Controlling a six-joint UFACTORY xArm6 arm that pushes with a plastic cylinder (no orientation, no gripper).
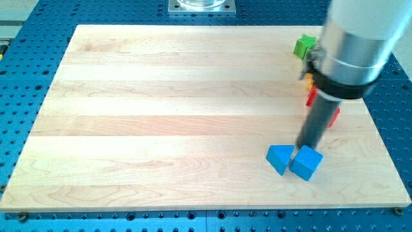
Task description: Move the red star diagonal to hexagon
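Observation:
My tip (304,147) rests on the board right behind two blue blocks, a blue triangle (279,158) and a blue cube (306,163), which touch each other near the view's bottom right. A red block (333,118) shows in part behind the rod on the view's right; its shape is hidden by the arm. A green star-like block (304,46) sits at the view's top right. A small bit of a yellow or orange block (308,80) shows beside the arm. I cannot make out a hexagon.
The wooden board (161,116) lies on a blue perforated table (19,96). The arm's grey body (354,38) covers the view's top right corner. A metal base plate (201,6) sits at the view's top centre.

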